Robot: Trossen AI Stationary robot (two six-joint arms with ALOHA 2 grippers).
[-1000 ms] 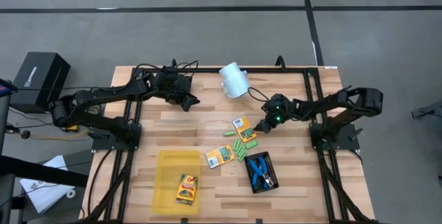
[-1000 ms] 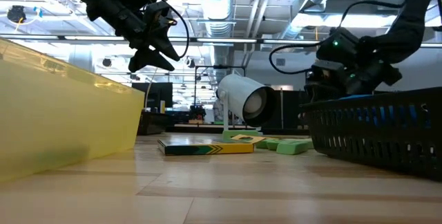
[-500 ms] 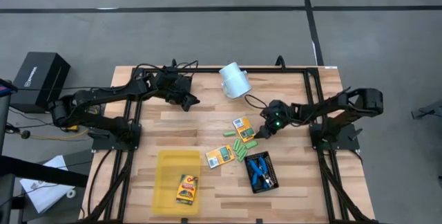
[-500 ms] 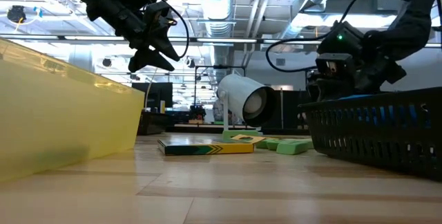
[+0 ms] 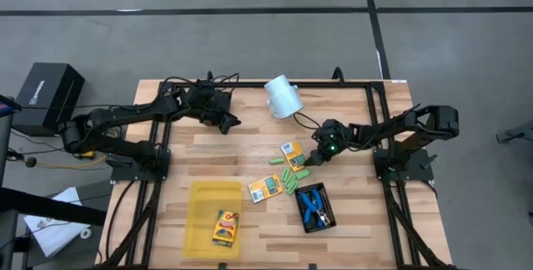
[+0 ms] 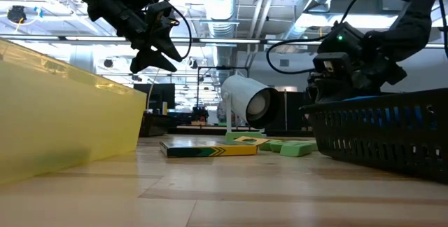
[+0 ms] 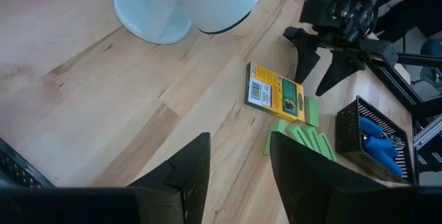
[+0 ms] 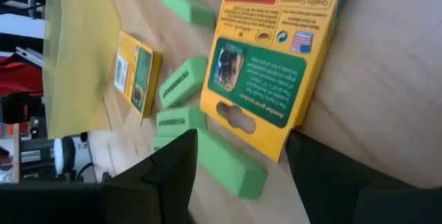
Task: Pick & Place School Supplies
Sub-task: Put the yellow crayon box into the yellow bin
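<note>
the right end effector, fingers spread, sits low over the green pieces beside the orange box mid-table, likely to straddle one for pickup, while the left end effector, also spread, waits near the far-left table edge.

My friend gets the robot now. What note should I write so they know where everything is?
Right pincer: open, low over the green pieces, next to a loose orange box. Holds nothing.
Left pincer: open, empty, waiting high at the back left.
Done: one orange box in the yellow tray; blue tools in the black mesh tray.
Left: two orange boxes and the green pieces on the table. The white lamp stands at the back.
</note>
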